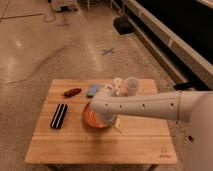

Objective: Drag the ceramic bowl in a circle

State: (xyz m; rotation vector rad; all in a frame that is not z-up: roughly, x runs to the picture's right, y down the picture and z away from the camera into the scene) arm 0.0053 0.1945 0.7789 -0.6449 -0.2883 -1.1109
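The ceramic bowl (93, 118) is wide, shallow and orange-red, and sits near the middle of the wooden table (100, 145). My white arm reaches in from the right and bends down at the wrist over the bowl. The gripper (108, 120) is down at the bowl's right side, at or inside its rim. The arm hides the right part of the bowl and the point where the gripper meets it.
A black rectangular object (59, 115) lies left of the bowl. A red-brown item (72, 92) and a blue packet (93, 90) lie behind it. A translucent whitish cup (132, 86) stands at the back right. The pale yellowish piece just right of the bowl is part of my gripper.
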